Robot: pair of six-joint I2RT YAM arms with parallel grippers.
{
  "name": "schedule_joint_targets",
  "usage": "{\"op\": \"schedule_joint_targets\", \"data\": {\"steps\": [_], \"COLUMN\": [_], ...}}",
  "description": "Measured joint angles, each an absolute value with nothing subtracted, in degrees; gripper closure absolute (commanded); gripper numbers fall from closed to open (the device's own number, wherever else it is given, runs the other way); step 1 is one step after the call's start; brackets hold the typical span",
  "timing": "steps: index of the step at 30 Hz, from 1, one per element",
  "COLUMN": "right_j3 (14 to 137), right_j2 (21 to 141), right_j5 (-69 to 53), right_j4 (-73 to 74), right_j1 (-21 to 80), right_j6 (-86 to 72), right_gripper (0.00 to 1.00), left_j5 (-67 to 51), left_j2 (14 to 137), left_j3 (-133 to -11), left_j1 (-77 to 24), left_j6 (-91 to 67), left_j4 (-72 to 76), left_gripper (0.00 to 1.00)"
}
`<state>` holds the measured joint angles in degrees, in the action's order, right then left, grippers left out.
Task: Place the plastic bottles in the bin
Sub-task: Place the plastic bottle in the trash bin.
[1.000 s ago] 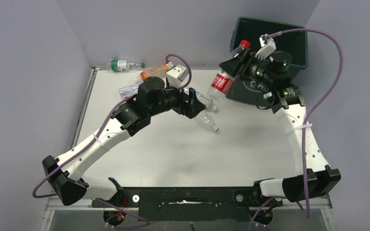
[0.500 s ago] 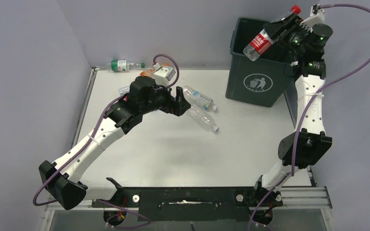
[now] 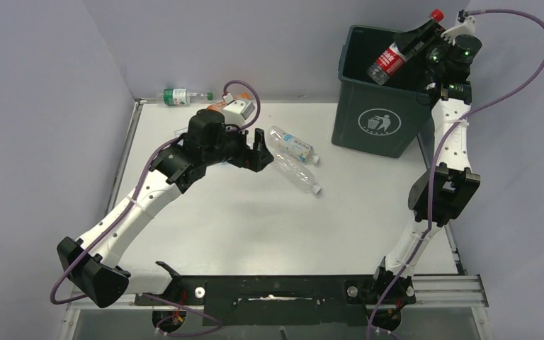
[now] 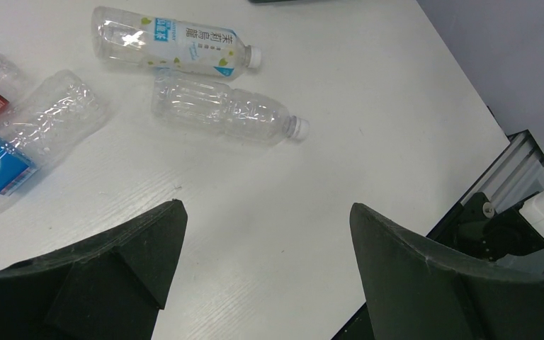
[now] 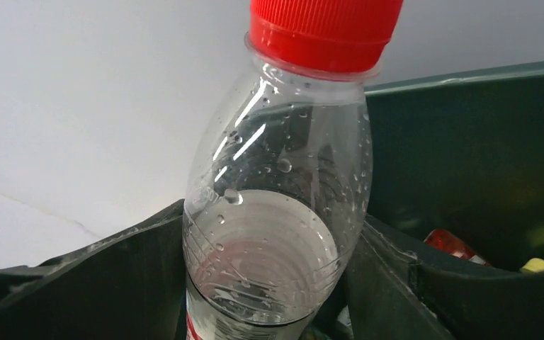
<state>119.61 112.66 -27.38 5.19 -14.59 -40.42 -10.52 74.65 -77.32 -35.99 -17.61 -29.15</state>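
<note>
A clear plastic bottle with a red cap and red label [image 3: 391, 58] hangs tilted over the open top of the dark green bin [image 3: 375, 120], base pointing down into it. My right gripper [image 3: 425, 37] is opening around its upper body; in the right wrist view the bottle [image 5: 283, 212] fills the gap between the fingers of that gripper [image 5: 275, 212]. My left gripper [image 3: 262, 152] stands open and empty above the table, just left of a blue-labelled bottle [image 3: 292, 144] and a plain clear bottle [image 3: 297, 175]. Both lie ahead of the left gripper [image 4: 265, 205]: the blue-labelled bottle [image 4: 173, 46] and the clear bottle [image 4: 223, 108].
A green-labelled bottle [image 3: 179, 96] lies along the table's back edge, near the left corner. An orange bottle [image 3: 216, 108] peeks out behind the left arm. A crushed blue-labelled bottle [image 4: 35, 131] lies at the left. Red [image 5: 450, 243] and yellow [image 5: 538, 265] items sit inside the bin [image 5: 467, 156].
My right arm has carried the red-capped bottle from in front of the bin to above its opening. My left gripper has drawn back a little to the left.
</note>
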Motion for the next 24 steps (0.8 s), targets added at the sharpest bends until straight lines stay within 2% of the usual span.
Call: {"op": "schedule_joint_targets", "data": {"steps": [9, 18, 24], "right_j3": [119.6, 119.6, 120.0], "right_j2": [112.6, 105.5, 95.4], "right_j5": [-26.0, -24.8, -18.3], "right_j4": [8.3, 16.9, 26.1], "right_j1": [-14.5, -13.7, -4.9], "right_j6": [-35.6, -30.2, -22.2], "right_gripper": [0.10, 0.09, 0.09], "left_j5": [-9.8, -8.4, -7.0], "left_j2": [74.2, 71.2, 70.1], "left_j3": [-77.7, -73.8, -71.5], "left_j1": [-35.8, -35.8, -35.8], "left_j6": [-17.4, -18.6, -20.7], "left_j4": [-31.5, -31.4, -31.3], "left_gripper": [0.13, 0.13, 0.13]}}
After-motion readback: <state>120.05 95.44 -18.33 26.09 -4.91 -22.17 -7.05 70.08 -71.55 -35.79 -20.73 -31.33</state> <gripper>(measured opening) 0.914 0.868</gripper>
